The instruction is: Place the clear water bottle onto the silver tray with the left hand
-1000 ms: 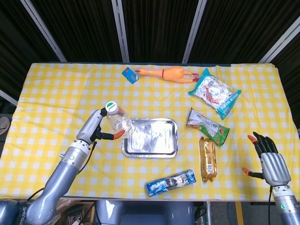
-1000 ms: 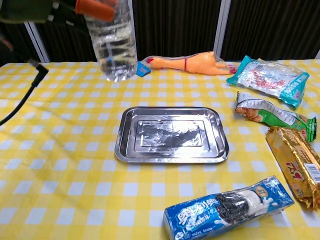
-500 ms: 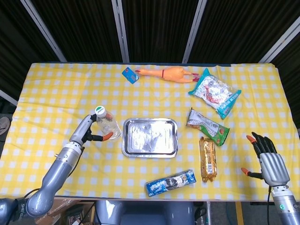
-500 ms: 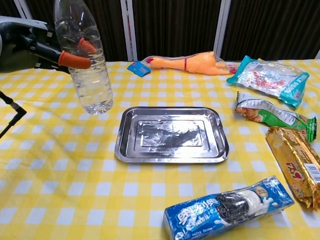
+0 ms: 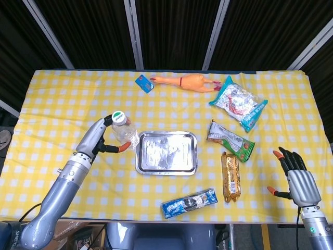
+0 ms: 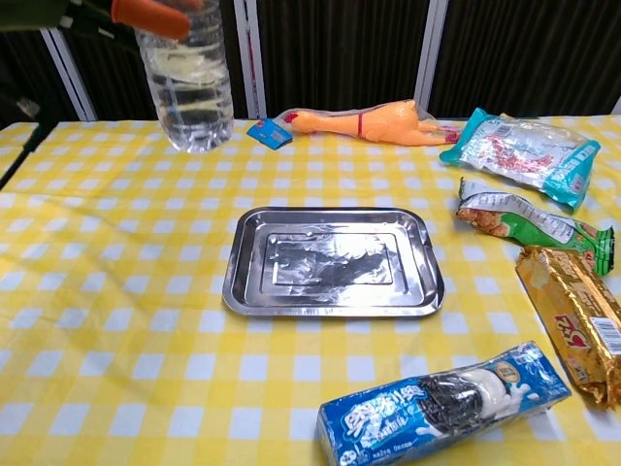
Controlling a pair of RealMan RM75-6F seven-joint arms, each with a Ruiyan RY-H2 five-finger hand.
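My left hand (image 5: 104, 138) grips the clear water bottle (image 5: 124, 131), which has a green-and-white cap and stands upright in the air just left of the silver tray (image 5: 166, 152). In the chest view the bottle (image 6: 190, 83) hangs high at the upper left, with orange fingertips (image 6: 150, 14) of the left hand across its top; the tray (image 6: 333, 259) lies bare below and to the right. My right hand (image 5: 297, 179) hovers at the table's front right corner with fingers spread and nothing in it.
A rubber chicken (image 5: 187, 82) and a small blue card (image 5: 144, 83) lie at the back. Snack packets (image 5: 238, 103) (image 5: 230, 138) (image 5: 230, 176) sit right of the tray. A blue cookie pack (image 5: 189, 202) lies in front of it.
The left hand swung left and down with the bottle half a second ago, then came back up and right toward the tray's left edge. The right hand barely moved.
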